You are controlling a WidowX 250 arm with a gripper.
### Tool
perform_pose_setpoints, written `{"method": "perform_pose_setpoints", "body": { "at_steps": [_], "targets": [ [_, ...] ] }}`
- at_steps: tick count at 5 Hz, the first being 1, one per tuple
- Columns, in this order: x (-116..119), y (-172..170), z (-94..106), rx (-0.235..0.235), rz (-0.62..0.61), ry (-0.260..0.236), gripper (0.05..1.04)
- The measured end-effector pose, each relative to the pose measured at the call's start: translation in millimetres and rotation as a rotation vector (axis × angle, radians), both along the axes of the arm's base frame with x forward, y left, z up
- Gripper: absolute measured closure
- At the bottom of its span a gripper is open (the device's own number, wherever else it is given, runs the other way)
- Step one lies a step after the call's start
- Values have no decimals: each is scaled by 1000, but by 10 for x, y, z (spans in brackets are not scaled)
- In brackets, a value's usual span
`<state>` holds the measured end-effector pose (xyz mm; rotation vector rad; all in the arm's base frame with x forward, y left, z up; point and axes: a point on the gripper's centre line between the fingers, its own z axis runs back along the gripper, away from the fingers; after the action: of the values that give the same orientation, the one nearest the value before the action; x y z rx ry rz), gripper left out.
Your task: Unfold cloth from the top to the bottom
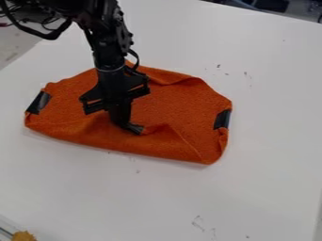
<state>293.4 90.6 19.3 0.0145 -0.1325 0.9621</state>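
Tool low on the orange cloth [179, 106], near its lower edge

I look down at a slant on the white surface [252, 193], and the cloth lies on it, in the upper half of my view and more to the left. The black arm [108, 44] comes in from the upper left, with a cable [31, 32] hanging in a loop beside it. At its end, the tool [130, 126] points down and its tip touches the cloth, a little left of the middle. I cannot tell if the tool is wide or narrow, or if it has a pinch of cloth.

Along the lower edge, the cloth is folded over, and a small raised crease goes to the right from the tip. The upper edge also has a fold, on its right part. One dark patch [39, 102] is at the left end of the cloth, and another dark patch [222, 119] is at the right end.

In the lower left corner I see a yellow thing [24, 236], well apart from the cloth.
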Motion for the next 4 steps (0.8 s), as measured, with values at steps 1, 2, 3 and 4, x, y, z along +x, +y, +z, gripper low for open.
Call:
{"method": "perform_pose_setpoints", "body": {
  "at_steps": [1,2,3,4],
  "targets": [
    [-28,-50,-3,9,1,29,1027],
    [-54,-117,153,46,29,19,1028],
    [-210,-202,273,65,89,1,1028],
    [-392,-250,362,73,163,-19,1028]
  ]
}}
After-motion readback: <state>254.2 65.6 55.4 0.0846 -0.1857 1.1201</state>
